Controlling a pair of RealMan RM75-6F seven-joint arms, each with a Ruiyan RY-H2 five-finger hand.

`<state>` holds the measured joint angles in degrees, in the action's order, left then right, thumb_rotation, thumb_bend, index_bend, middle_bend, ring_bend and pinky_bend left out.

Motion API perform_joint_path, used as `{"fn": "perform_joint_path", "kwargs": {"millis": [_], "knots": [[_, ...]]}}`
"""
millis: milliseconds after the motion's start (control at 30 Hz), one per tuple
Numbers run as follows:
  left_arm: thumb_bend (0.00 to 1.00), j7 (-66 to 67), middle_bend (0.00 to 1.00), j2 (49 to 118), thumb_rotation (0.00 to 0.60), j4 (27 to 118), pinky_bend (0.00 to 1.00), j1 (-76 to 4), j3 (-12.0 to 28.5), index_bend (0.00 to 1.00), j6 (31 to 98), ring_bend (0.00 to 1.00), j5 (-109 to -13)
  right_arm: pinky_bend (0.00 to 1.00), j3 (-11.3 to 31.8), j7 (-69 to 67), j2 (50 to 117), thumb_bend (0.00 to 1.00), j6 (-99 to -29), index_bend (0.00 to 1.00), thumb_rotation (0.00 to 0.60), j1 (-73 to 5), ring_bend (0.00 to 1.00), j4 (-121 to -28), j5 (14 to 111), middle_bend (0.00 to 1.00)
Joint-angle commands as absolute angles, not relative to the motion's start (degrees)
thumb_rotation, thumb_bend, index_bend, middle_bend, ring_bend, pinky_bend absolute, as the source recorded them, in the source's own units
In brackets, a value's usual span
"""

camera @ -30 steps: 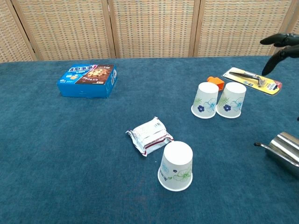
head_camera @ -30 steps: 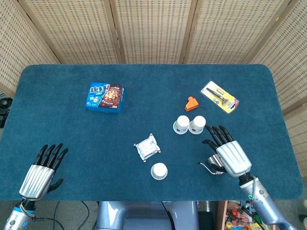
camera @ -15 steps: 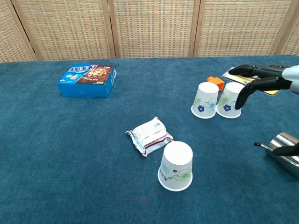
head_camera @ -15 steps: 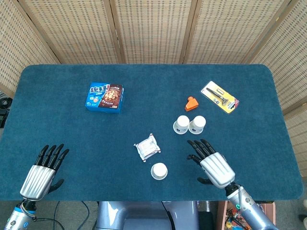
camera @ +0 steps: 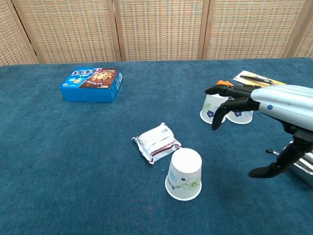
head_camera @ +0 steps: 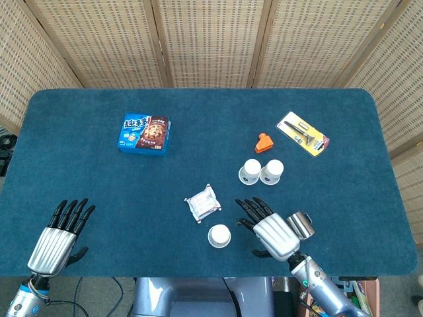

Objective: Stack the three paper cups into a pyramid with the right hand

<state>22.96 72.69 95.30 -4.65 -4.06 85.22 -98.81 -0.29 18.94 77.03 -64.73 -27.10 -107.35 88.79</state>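
Note:
Three white paper cups with flower prints stand upside down on the blue table. Two touch side by side right of centre, also in the chest view. The third cup stands alone near the front edge. My right hand hovers open just right of the lone cup, fingers spread, holding nothing. Open and flat, my left hand hovers at the front left corner, far from the cups.
A silver snack packet lies just behind the lone cup. A small metal cup sits right of my right hand. An orange piece, a packaged tool and a blue cookie box lie further back.
My right hand has swept left across the front of the table, from beside the metal cup to just right of the lone paper cup. The left hand and the cups stayed put.

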Motion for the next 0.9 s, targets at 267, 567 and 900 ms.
{"fn": "perform_joint_path", "kwargs": {"millis": [267,567,900], "knots": [[0.2,22.71,0.0,72.71,0.6,95.16,0.0,-4.69,-3.89,0.0,85.13,0.0,-98.52,0.0,2.62,22.61,81.39,0.06,-61.03,0.35,0.6,-29.61,0.0,-105.49,83.22,0.0],[0.2,22.93,0.0,72.87,0.6,95.08,0.0,-4.75,-3.98,0.0,84.88,0.0,-98.56,0.0,2.94,24.68,84.23,0.06,-59.69,0.35,0.6,-30.84,0.0,-105.5,81.48,0.0],[0.2,22.87,0.0,72.89,0.6,94.97,0.0,-4.79,-3.93,0.0,84.71,0.0,-98.31,0.0,4.6,27.04,87.29,0.06,-57.95,0.35,0.6,-32.93,0.0,-103.79,77.87,0.0]]}}
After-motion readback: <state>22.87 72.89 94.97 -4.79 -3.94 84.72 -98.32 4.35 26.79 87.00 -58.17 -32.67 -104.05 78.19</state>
